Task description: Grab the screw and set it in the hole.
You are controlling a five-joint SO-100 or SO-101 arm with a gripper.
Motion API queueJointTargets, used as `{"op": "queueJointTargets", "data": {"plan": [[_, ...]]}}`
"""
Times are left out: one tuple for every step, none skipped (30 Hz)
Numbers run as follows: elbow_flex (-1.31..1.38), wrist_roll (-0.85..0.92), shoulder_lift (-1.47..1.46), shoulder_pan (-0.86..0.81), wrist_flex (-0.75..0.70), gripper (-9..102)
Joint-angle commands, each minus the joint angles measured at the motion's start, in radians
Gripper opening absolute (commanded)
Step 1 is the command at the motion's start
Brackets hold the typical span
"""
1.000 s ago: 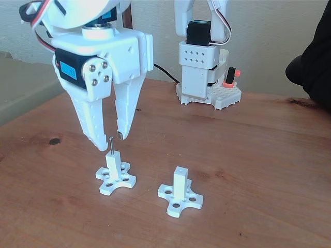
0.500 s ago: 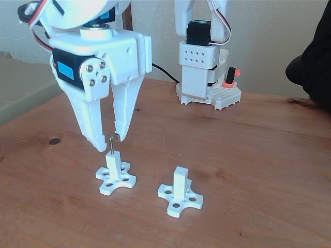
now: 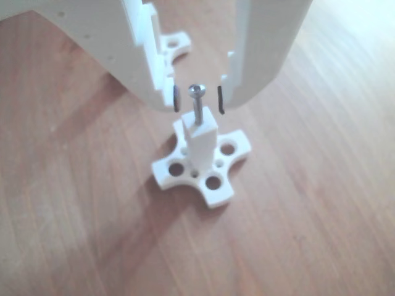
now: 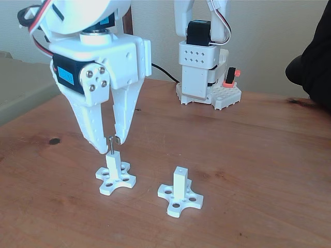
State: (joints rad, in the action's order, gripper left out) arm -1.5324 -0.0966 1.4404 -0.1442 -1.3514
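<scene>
My wooden table [image 4: 258,155] carries a second white post [image 4: 180,192] on a cross-shaped base, standing to the right of the other in the fixed view and well apart from it. A small dark knot [image 4: 54,141] marks the wood near the left edge, and a black cable [image 4: 165,73] trails across the back. At the far right edge a dark sleeve [image 4: 313,62] reaches over the table.
</scene>
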Motion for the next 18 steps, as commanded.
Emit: {"op": "queueJointTargets", "data": {"plan": [[0.084,0.012,0.026,0.005,0.006,7],[0.084,0.012,0.026,0.005,0.006,7],[0.084,0.012,0.026,0.003,0.008,6],[0.084,0.012,0.026,0.003,0.008,6],[0.084,0.012,0.026,0.003,0.008,6],[0.084,0.012,0.026,0.003,0.009,6],[0.084,0.012,0.026,0.003,0.009,6],[0.084,0.014,0.026,0.003,0.009,5],[0.084,0.014,0.026,0.003,0.011,5],[0.084,0.014,0.026,0.003,0.011,5],[0.084,0.014,0.026,0.003,0.011,5],[0.084,0.014,0.026,0.003,0.012,5],[0.084,0.014,0.026,0.002,0.014,5],[0.084,0.014,0.026,0.002,0.014,5],[0.084,0.014,0.026,0.002,0.014,4],[0.084,0.014,0.026,0.002,0.015,4],[0.084,0.014,0.026,0.002,0.015,4],[0.084,0.014,0.026,0.002,0.015,4]]}}
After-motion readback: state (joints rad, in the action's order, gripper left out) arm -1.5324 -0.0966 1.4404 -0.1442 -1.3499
